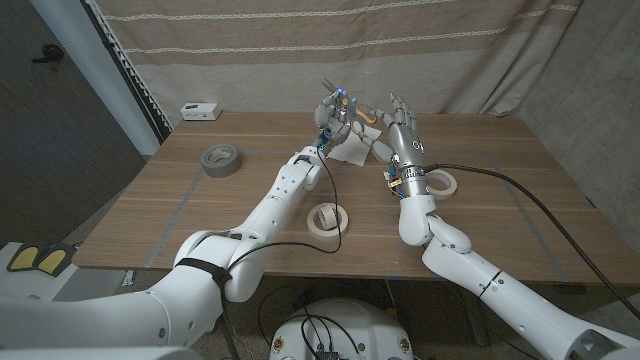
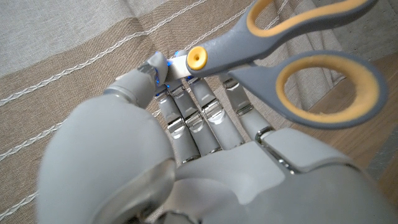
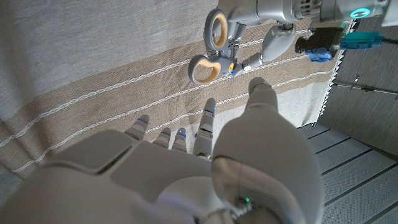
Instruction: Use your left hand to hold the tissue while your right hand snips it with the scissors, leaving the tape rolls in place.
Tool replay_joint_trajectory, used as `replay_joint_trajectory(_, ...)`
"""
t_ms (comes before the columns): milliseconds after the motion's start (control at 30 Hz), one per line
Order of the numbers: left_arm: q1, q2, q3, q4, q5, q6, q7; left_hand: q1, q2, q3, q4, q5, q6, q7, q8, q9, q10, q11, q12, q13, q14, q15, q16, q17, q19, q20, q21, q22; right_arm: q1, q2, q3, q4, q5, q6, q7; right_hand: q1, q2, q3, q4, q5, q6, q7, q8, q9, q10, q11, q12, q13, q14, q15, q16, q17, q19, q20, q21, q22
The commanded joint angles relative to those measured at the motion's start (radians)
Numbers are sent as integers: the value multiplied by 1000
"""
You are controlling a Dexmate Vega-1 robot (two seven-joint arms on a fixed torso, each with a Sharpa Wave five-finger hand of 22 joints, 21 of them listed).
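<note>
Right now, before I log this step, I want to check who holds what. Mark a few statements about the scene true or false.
1. The left hand holds the scissors. True.
2. The right hand grips the tissue. False: the right hand holds nothing, its fingers spread, and the tissue lies on the table.
3. Three tape rolls lie on the table. True.
4. The scissors have red handles. False: they are grey and yellow.
</note>
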Motion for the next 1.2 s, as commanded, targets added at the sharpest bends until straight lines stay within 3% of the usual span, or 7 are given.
replay_joint_trajectory(33, -2, -8, 5, 6, -3, 16, -7, 4, 8, 11, 9, 5, 10, 5, 4, 4, 19, -3, 4, 5, 5, -3, 7, 3, -5, -106, 2, -1, 9, 3, -10, 15, -11, -34, -19, 10, 5, -3, 3, 5, 16, -3, 10, 4, 4, -2, -1, 1, -19, 1, 4, 2, 4, 5, 6, 4)
replay_joint_trajectory(867, 8, -8, 14, -5, 0, 29, -20, 4, 5, 11, 9, 4, 11, -1, 2, 3, 23, -3, 6, 5, 10, -2, 9, 4, -5, -104, 3, -1, 30, 3, -40, 14, -25, -109, 12, 16, 7, -6, 6, 10, 26, -11, 16, 13, -6, 0, -7, 0, -50, 9, -6, 3, -4, -6, 1, 4)
replay_joint_trajectory(1200, 11, -7, 16, -10, -2, 35, -24, 5, 5, 12, 9, 4, 10, 0, 1, 3, 22, -4, 4, 3, 12, -2, 9, 4, -5, -104, 2, -1, 43, 15, -55, 17, -32, -156, 23, 14, 11, -8, 10, 11, 5, 3, 7, 15, -13, 2, -11, 0, -55, 15, -5, 3, -2, -9, 2, 4)
